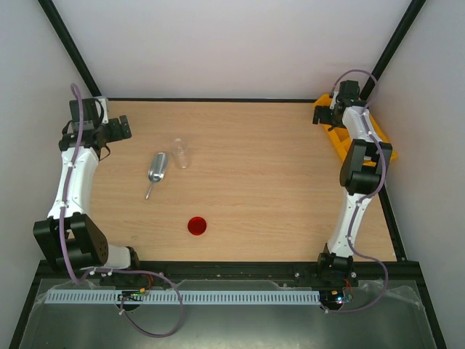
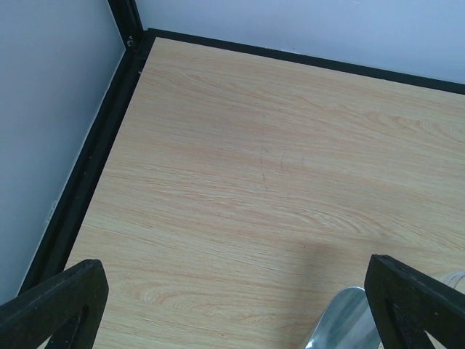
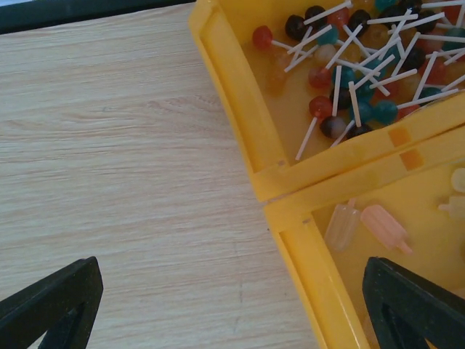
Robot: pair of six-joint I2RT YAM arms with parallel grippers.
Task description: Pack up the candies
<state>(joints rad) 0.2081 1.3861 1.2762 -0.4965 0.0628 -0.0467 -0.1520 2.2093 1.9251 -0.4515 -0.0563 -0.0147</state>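
**Both pincers released, candies in the bins**

The candies (image 3: 320, 107) lie in two yellow bins (image 3: 232, 94) set end to end, well to the right of the red lid (image 1: 197, 225) and farther back than it, at the right edge of the bench (image 1: 276, 167). One bin holds round sweets on white sticks, in red, teal and dark colours, heaped loosely. The adjoining bin holds a few pale sweets shaped like ice lollies, lying on its floor close to the shared wall.

The right pincer (image 3: 232, 302) hangs over the long wall of these bins with its jaws spread wide. One finger is above bare wood and the other above the bin with the lolly shapes. It grasps nothing and touches no sweet.

Beyond the red lid and a little to its left, a metal scoop (image 1: 157, 169) lies flat on the wood, handle towards the lid. A clear cup (image 1: 181, 153) stands upright just beside the scoop's bowl, on the lid's side of it. The lid itself lies flat and apart from both.

The left pincer (image 2: 232, 291) is farther left of the lid than the scoop and farther back, near the bench's far left corner. Its jaws are also fully released, over bare wood, with the scoop's bowl showing near one finger. It holds nothing.
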